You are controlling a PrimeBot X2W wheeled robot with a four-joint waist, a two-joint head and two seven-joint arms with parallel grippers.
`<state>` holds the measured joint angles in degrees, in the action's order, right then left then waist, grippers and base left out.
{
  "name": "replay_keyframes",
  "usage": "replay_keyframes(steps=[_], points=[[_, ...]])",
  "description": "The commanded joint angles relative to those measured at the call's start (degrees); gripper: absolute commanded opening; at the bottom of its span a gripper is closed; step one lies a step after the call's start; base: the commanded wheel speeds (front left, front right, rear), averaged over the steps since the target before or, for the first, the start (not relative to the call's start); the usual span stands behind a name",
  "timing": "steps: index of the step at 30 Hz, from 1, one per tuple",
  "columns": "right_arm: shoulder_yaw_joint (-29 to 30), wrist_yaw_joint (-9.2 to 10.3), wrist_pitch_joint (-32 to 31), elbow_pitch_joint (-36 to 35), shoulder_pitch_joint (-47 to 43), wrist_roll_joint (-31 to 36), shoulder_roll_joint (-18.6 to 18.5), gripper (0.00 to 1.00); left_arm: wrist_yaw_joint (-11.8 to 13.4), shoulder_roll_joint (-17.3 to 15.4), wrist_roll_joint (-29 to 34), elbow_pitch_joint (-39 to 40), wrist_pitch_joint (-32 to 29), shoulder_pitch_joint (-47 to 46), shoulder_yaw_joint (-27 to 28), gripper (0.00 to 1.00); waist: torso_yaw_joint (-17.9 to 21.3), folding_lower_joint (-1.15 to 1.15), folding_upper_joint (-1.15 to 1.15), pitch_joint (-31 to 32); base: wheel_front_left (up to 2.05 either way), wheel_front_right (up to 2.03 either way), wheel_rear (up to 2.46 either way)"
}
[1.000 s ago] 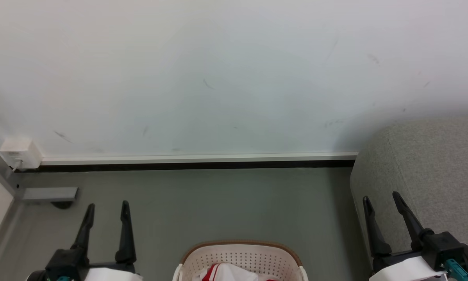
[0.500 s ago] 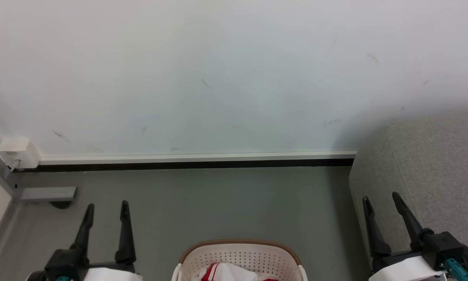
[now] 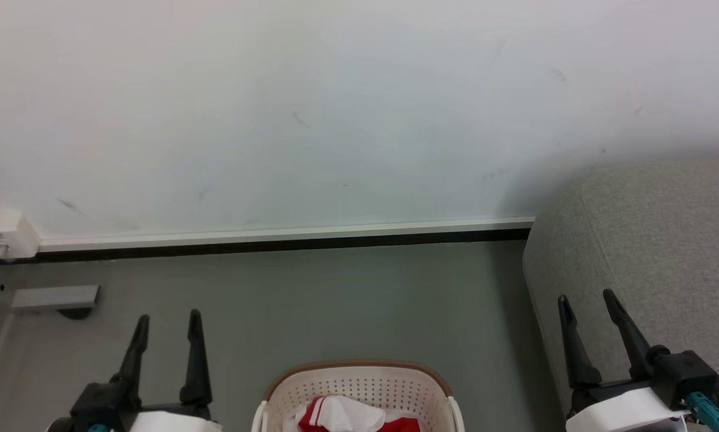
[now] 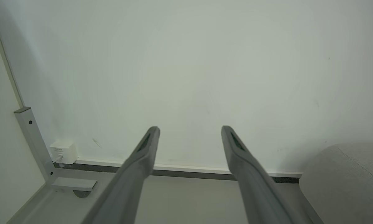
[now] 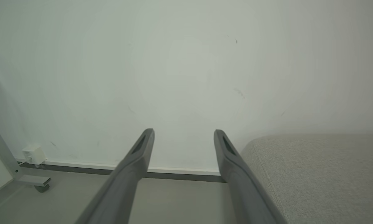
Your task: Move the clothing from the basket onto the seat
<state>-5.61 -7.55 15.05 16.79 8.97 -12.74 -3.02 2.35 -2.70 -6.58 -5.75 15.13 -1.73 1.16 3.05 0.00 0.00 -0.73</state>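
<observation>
left claw at 7 o'clock, wide open, empty | right claw at 5, same deal | red-and-white clothes sitting in the basket at 6 | grey sofa at 3

I see red clothing with white stripes in a cream, hole-dotted basket, brown-rimmed; the sofa is flecked grey.

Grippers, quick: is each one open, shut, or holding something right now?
Left gripper: open, holding nothing.
Right gripper: open, holding nothing.
</observation>
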Motion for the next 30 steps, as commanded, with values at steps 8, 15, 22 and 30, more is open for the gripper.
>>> replay_keyframes(steps=[8, 15, 22, 30], points=[[0.9, 0.12, 0.2, -1.6, 2.0, -1.7, 0.1, 1.0, -0.5, -0.3, -1.2, -1.4, 0.0, -2.5, -1.4, 1.0, 2.1, 0.0, 0.0, -5.0, 0.0, 0.0, 0.0], [1.6, 0.12, 0.2, -3.4, 4.7, -3.5, 0.1, 1.0, -1.7, -0.4, -2.3, -3.6, 0.0, -7.3, -3.2, 1.0, 3.8, 0.0, 0.0, -11.2, 0.0, 0.0, 0.0], [0.3, 0.12, 0.2, -5.2, 8.1, -7.0, 0.1, 1.0, -4.0, -0.4, -3.3, -9.1, 0.0, -12.9, -4.6, 1.0, 5.7, 0.0, 0.0, -17.5, 0.0, 0.0, 0.0], [0.2, 0.12, 0.2, -8.4, 11.5, -14.9, 0.1, 1.0, -6.8, -0.6, -2.2, -20.0, 0.0, -20.1, -5.5, 1.0, 6.9, 0.0, 0.0, -25.1, 0.0, 0.0, 0.0]])
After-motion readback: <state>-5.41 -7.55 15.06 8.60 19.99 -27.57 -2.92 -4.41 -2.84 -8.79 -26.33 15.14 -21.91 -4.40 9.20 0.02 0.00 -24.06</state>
